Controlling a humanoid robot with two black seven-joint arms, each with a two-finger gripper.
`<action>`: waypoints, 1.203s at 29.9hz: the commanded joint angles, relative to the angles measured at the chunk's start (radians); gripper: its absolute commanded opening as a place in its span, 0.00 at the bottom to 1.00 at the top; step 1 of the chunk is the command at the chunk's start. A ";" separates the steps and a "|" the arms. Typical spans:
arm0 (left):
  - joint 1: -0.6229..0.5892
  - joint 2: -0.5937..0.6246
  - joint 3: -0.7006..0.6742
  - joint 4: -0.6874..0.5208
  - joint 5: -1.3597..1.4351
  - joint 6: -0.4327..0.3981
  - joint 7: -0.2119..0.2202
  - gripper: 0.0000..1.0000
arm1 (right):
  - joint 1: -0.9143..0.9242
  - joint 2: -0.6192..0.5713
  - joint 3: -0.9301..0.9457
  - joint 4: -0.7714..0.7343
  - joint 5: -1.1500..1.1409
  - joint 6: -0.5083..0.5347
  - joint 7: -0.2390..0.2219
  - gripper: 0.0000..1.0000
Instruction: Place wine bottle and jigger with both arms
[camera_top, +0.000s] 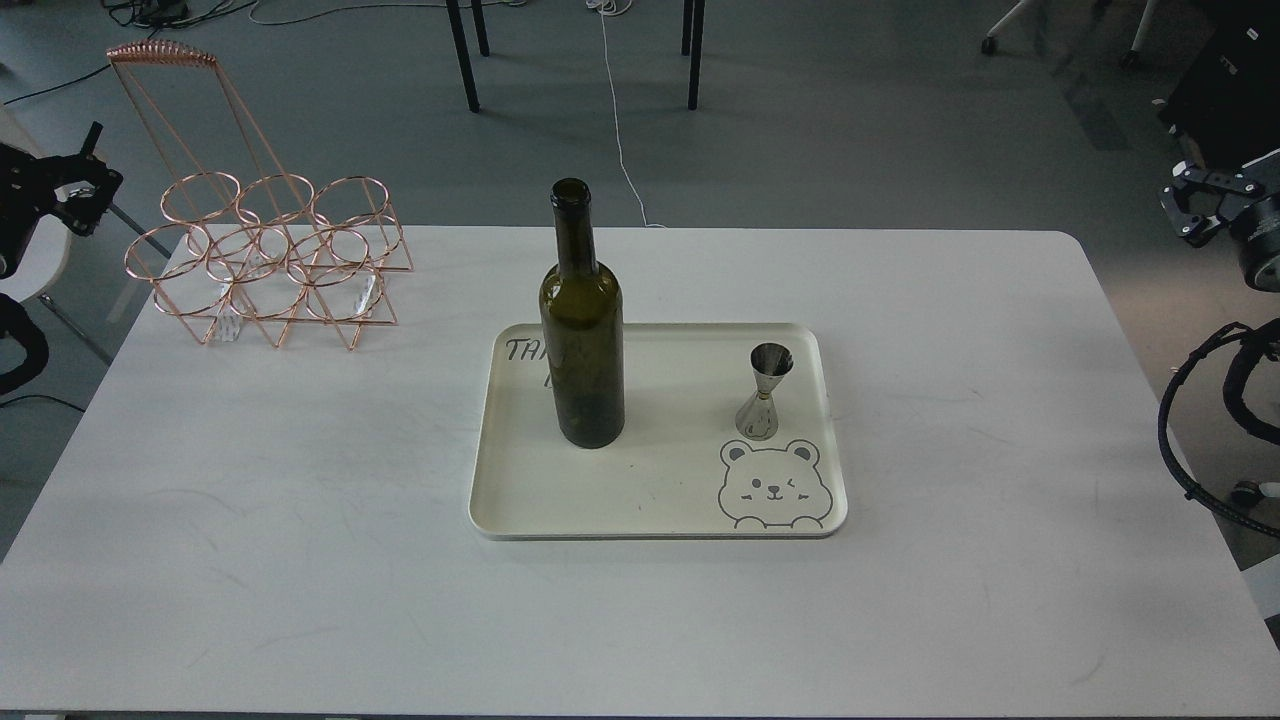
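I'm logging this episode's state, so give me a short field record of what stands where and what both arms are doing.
wine bottle: upright, left part of the tray
jigger: upright, right part of the tray, above the bear drawing
tray: cream, middle of the white table
wire rack: copper, table's far left corner, rings hold nothing
left gripper: off the table at the left edge, holding nothing
right gripper: off the table at the right edge, holding nothing

White table (300, 520), cream bear-printed tray (660, 500), copper wire bottle rack (270, 260)
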 joint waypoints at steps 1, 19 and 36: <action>0.000 0.003 0.000 0.000 0.000 0.000 -0.001 0.99 | 0.002 0.003 0.004 0.002 0.000 0.000 0.001 0.99; -0.001 -0.005 0.000 0.000 0.000 0.000 0.006 0.99 | 0.055 -0.131 -0.049 0.294 -0.498 -0.134 0.017 0.99; -0.010 -0.002 0.001 -0.003 0.000 0.000 0.008 0.99 | -0.102 -0.304 -0.075 0.819 -1.349 -0.354 0.084 0.98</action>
